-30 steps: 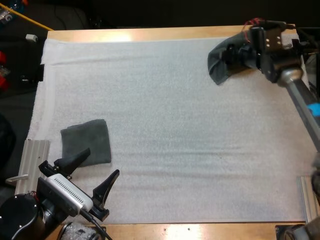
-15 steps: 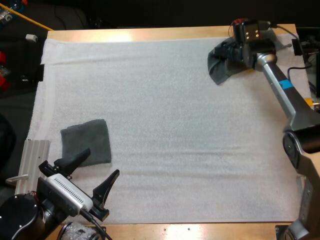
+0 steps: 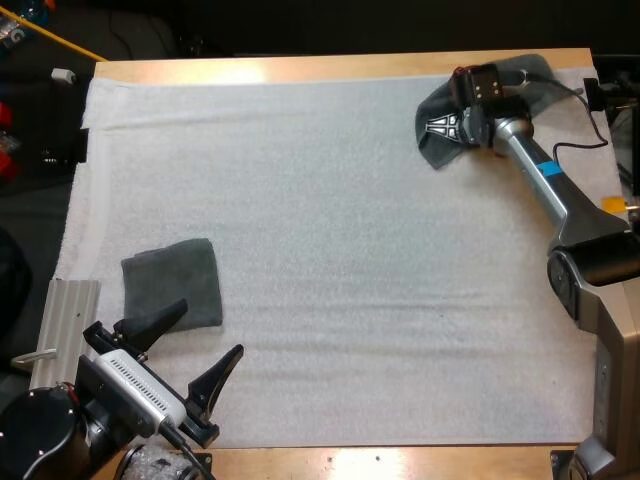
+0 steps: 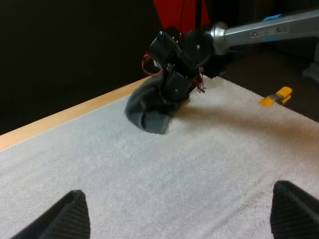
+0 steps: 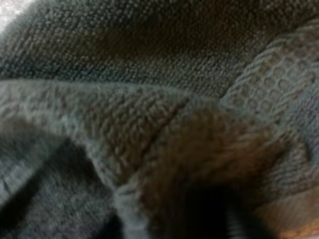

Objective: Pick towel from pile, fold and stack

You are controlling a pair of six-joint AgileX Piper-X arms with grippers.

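Your R gripper (image 3: 443, 128) is nosed down into the crumpled towel (image 3: 432, 152) at the far right corner of the white mat (image 3: 330, 250). Can't tell whether it's grasping, since cloth covers the tip. Your L gripper (image 3: 209, 328) hovers at near left w/ fingers (image 3: 157, 318) released and spread wide, high above the level of the folded towel (image 3: 172, 280) and clear of it. The towels lie well apart.

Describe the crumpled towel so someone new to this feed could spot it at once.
Start at the white mat and go to its far right corner in the high view. The crumpled towel lies there with the right gripper at it. Unlike the folded towel, flat and square near the left gripper, it is a rumpled heap.
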